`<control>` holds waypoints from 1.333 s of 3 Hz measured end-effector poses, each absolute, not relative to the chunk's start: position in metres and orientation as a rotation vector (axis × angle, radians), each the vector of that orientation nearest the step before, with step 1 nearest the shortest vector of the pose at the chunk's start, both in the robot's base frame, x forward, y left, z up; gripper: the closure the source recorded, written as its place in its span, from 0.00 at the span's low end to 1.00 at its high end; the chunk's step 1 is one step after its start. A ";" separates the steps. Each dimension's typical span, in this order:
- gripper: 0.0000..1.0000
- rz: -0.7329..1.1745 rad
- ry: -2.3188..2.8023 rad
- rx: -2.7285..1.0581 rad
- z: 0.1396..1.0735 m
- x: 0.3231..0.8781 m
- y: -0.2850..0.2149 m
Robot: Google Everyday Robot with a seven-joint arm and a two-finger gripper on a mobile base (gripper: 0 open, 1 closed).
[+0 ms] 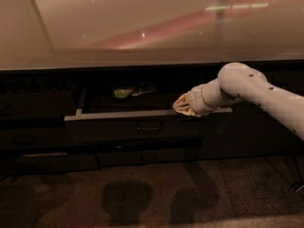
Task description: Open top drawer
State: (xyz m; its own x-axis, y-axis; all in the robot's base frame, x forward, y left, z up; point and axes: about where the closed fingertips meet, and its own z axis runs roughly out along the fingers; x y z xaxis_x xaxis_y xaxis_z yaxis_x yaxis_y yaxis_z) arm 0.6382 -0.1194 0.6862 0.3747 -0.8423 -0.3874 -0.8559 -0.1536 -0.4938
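Observation:
The top drawer is a wide dark grey drawer under the counter, pulled out, with a small dark loop handle at the centre of its front. Its lighter top edge runs across the view. A green packet lies inside at the back. My white arm reaches in from the right. My gripper is at the drawer's top edge, right of the handle, over the drawer's right part.
A glossy pale counter spans the top. A shallower drawer sits below the open one, with more dark drawers at the left. A plain dark cabinet door stands at the right. Grey carpet covers the floor.

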 end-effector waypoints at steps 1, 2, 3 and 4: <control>1.00 0.032 1.447 -1.991 0.684 0.629 -0.119; 1.00 0.032 1.447 -1.991 0.684 0.629 -0.119; 1.00 0.064 1.469 -1.977 0.677 0.638 -0.121; 1.00 0.119 1.502 -1.942 0.666 0.652 -0.129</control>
State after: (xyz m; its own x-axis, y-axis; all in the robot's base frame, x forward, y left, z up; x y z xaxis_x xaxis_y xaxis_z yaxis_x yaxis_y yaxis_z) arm 0.6518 -0.1287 0.6661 0.3331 -0.8265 -0.4539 -0.8877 -0.1126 -0.4464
